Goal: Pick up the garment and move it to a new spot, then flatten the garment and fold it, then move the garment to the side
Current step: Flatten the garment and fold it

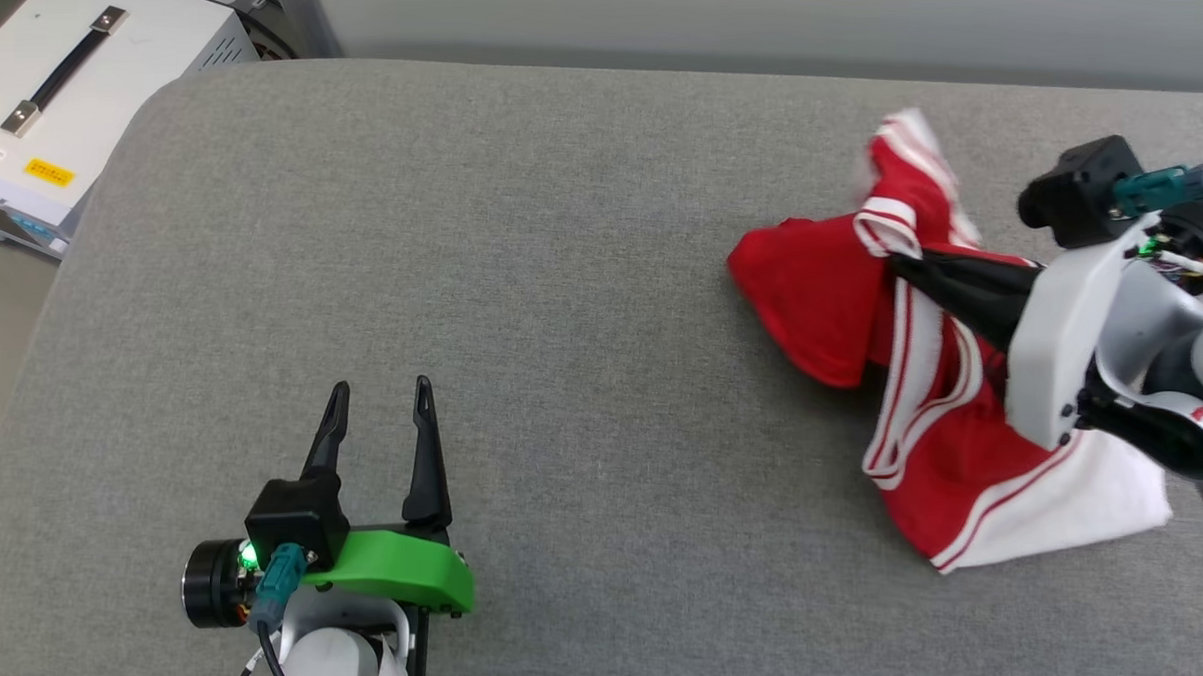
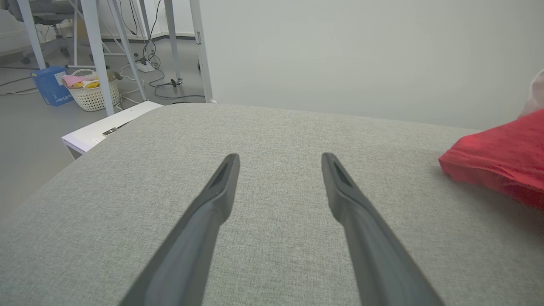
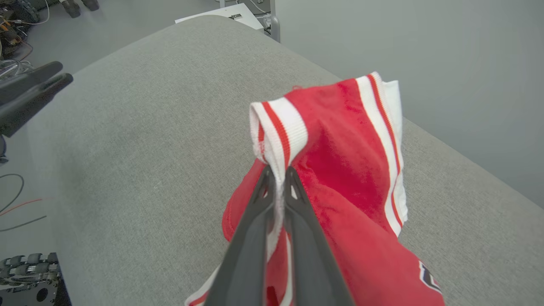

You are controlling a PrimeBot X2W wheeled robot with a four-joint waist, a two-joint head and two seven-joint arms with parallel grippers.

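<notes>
Rightward on the cushion (image 1: pixel 558 229), garment (image 1: pixel 810 281) lengthwise far-to-near, trim (image 3: pixel 278 127) clenched in right tool (image 3: pixel 278 172); left tool (image 1: pixel 381 391) spread.

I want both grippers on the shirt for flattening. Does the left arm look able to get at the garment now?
Probably yes. The left gripper is open over the bare cushion, nothing lies between it and the garment, and the right gripper pinches only its striped trim.
</notes>
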